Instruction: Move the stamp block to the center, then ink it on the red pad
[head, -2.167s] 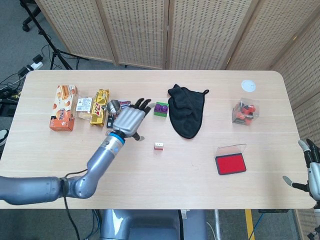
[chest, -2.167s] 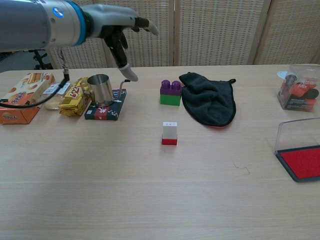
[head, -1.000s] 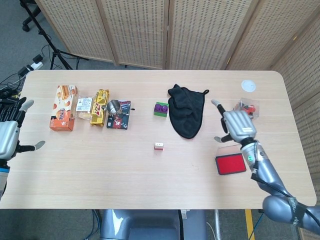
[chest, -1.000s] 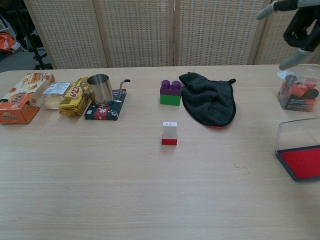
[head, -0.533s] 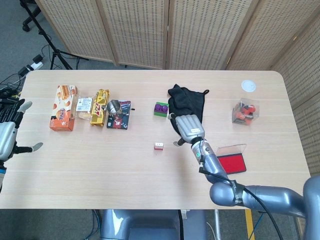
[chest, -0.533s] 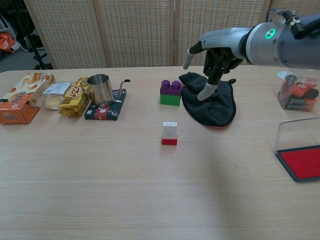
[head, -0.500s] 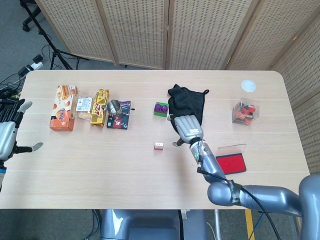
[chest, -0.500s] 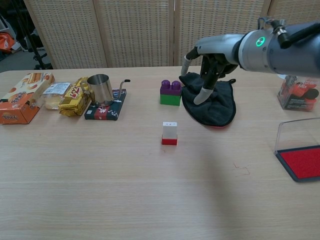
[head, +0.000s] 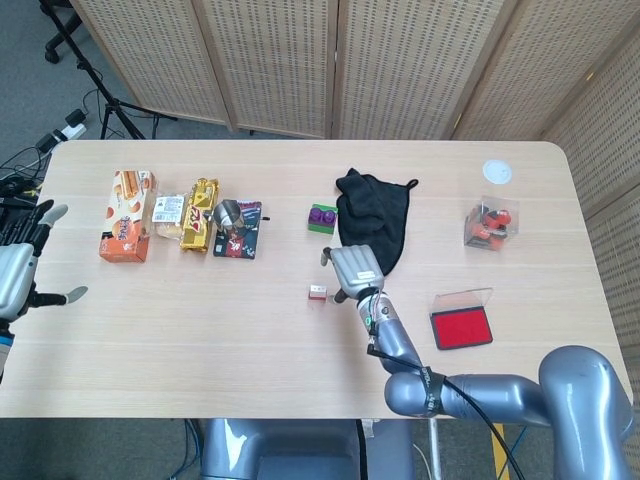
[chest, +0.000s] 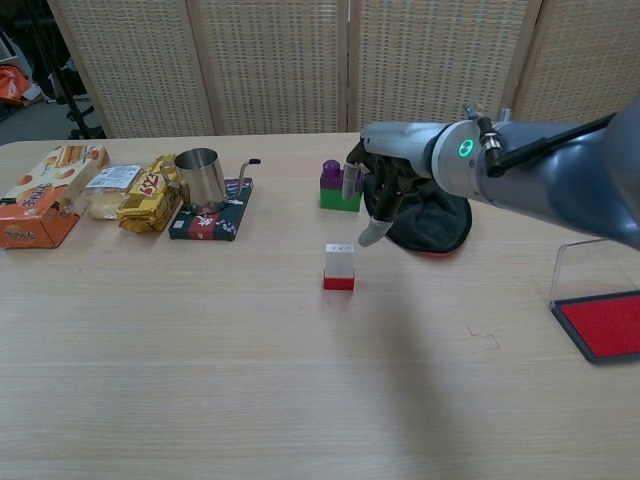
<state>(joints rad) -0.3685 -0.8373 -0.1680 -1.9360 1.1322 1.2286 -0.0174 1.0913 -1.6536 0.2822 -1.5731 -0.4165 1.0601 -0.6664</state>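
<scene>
- I judge the stamp block (chest: 339, 267) already sits about mid-surface, so the step in hand is the pickup for inking, and I have my right hand (chest: 385, 185) reaching for it
- The right fingers (chest: 371, 232) are apart and hold nothing; the thumb hangs down just up and to the right of the block, not touching it
- The next move calls for bringing the fingers down around the white upper half, thumb on one side and the others opposite, pinching, lifting straight up, then carrying it across to the red pad (chest: 606, 325), which lies well off to the far side from these fingers
- The block is small, white on top with a red band at its base, standing upright on the surface (chest: 200, 380); it looks light and easy to tip, so I want a square, gentle pinch
- The pad's clear lid (head: 463, 296) stands open behind it, so nothing covers the red face
- My left hand (head: 17, 270) hovers over the surface's left edge, near the orange box, fingers spread and empty
</scene>
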